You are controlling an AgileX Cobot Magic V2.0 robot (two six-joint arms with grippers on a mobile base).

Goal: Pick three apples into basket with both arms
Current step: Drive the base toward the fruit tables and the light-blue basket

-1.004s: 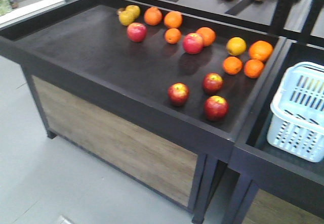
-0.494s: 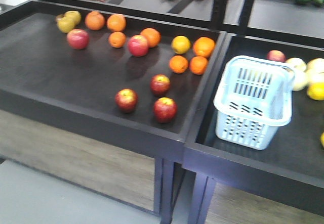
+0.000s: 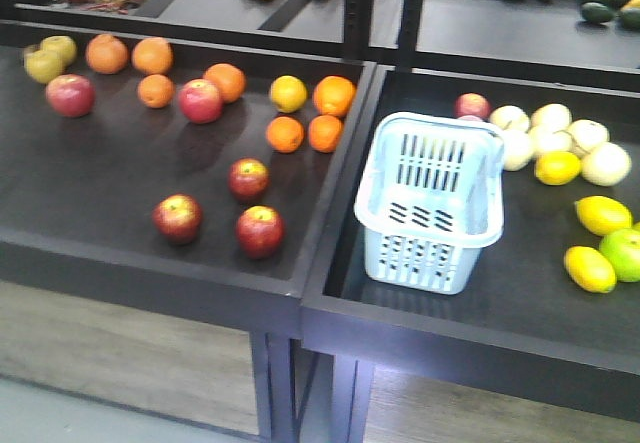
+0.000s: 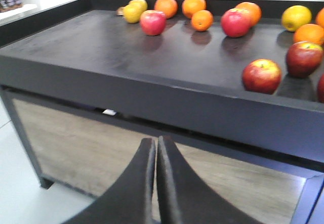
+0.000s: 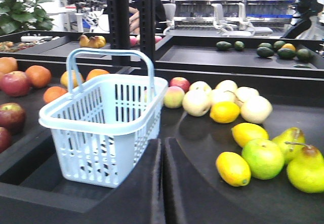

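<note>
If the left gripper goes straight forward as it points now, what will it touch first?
Probably the table's front rail, not fruit: the shut left gripper points at that rail, below the top where the nearest apple lies. Depth is hard to judge.

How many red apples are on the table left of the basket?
5: three front apples clustered near the front edge; two rear apples farther back. None seems hidden.

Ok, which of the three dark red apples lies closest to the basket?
The front-right apple, nearest the table's front rim. The back apple sits farther from the basket, and the left apple farthest.
</note>
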